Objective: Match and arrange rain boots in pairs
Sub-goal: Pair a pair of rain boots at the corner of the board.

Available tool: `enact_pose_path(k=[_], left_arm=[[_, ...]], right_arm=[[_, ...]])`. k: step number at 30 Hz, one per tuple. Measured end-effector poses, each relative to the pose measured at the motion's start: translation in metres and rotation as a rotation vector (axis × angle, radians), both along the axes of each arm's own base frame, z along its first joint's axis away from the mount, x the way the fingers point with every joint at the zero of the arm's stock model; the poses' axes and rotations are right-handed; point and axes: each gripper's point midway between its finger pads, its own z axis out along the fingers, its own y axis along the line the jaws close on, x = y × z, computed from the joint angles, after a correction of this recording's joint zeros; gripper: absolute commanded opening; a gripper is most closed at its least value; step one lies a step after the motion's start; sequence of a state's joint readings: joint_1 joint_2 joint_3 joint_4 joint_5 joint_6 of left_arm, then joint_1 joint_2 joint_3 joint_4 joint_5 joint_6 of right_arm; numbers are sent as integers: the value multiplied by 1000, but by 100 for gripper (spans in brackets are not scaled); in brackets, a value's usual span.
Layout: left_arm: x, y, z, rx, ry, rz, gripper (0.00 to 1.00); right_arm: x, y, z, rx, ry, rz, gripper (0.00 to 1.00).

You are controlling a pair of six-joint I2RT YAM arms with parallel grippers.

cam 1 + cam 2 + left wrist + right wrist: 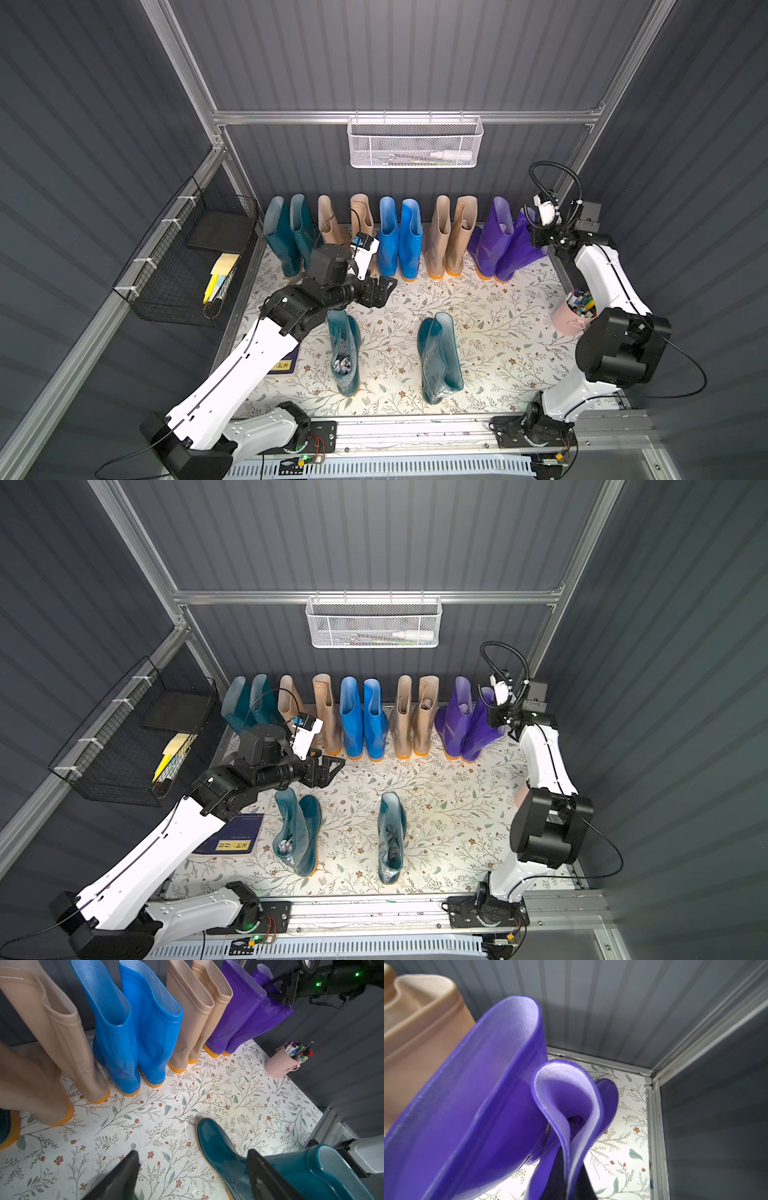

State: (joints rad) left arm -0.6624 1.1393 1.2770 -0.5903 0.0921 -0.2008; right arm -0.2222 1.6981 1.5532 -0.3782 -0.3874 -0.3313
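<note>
The left claw (193,1178) stands wide, nothing between its two flat black fingers (124,1176), and hovers high over the flowered surface (187,1095), near the rounded toe of a dark teal boot (228,1157). The right claw (535,237) is closed on the soft top edge of the outer purple boot (571,1095), whose thin rim is folded there into a narrow loop. This boot is tilted, close against the second purple boot (477,1095). Both are glossy with orange soles and end a row along the ribbed back wall (415,62): a teal pair (286,237), a beige pair (345,224), a bright blue pair (399,241), another beige pair (451,237). In front of the row, well apart from the first, stands one more teal boot (345,353). A small pink cup (282,1064) of markers stands by the right wall
</note>
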Motion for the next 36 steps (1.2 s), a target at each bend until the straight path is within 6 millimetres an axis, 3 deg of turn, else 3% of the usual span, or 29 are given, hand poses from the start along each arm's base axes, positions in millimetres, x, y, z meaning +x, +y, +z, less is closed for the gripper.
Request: enact_pose_path(k=[7, 15, 19, 24, 28, 31, 36], left_arm=[[2, 1, 1, 4, -4, 10, 83], [5, 0, -3, 12, 3, 13, 83], [5, -1, -4, 15, 6, 13, 83], [5, -1, -4, 15, 6, 14, 83], [6, 0, -4, 16, 5, 16, 83], [6, 0, -4, 16, 5, 17, 83], [6, 0, -4, 17, 4, 19, 83]], right_arm=[[9, 8, -2, 27, -14, 54, 5], [16, 7, 11, 57, -54, 36, 30], [20, 6, 22, 71, -88, 20, 35], [21, 2, 22, 83, -83, -13, 41], [22, -3, 21, 95, -76, -55, 55], [19, -5, 21, 117, -70, -85, 67], [9, -6, 27, 153, -69, -134, 73]])
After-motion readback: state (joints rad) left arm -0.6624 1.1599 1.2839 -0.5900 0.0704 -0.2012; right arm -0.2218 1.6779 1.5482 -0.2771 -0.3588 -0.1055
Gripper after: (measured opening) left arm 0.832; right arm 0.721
